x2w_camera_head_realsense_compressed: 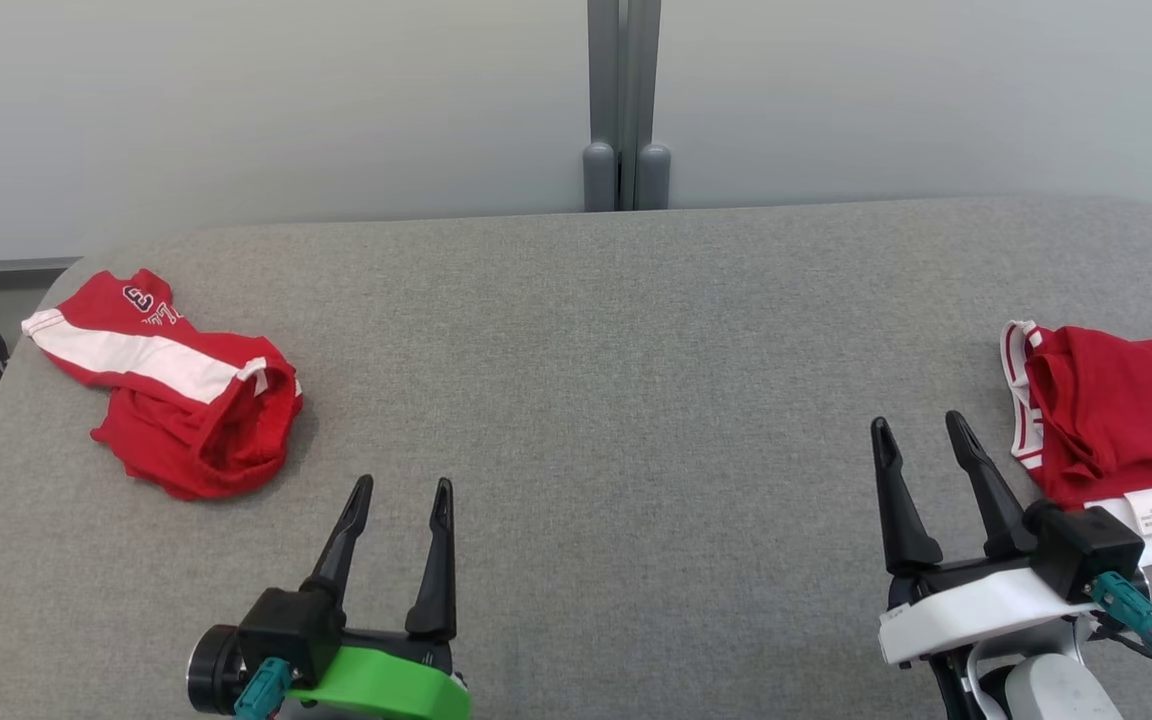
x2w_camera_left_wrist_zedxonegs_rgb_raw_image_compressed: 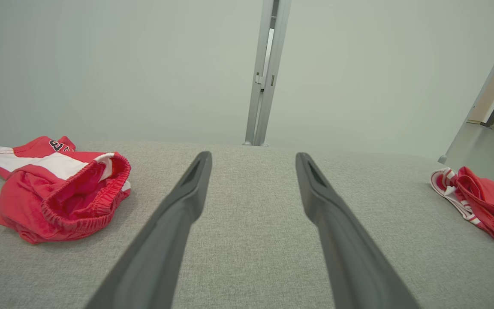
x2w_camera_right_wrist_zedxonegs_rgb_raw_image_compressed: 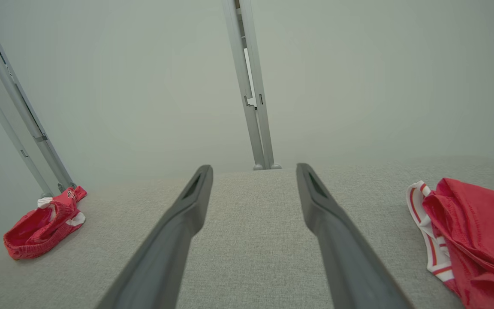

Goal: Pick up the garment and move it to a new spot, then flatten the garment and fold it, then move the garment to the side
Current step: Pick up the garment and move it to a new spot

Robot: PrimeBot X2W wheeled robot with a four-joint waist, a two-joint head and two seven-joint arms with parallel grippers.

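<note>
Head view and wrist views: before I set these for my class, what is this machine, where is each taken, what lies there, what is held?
It is a wheeled robot with two arms. The head view looks down from its head: the left gripper, green-mounted, and right gripper, white-mounted, each have two long dark fingers, open and empty. Each wrist view looks along one gripper's fingers. On the grey fabric-covered table lie crumpled red shorts with a white stripe, left, and a red garment with red-and-white trim, right.

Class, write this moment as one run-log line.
stage: before pickup | left end effector: open, empty | right end effector: open, empty | red shorts: crumpled, table left | red top: bunched, table right
</note>
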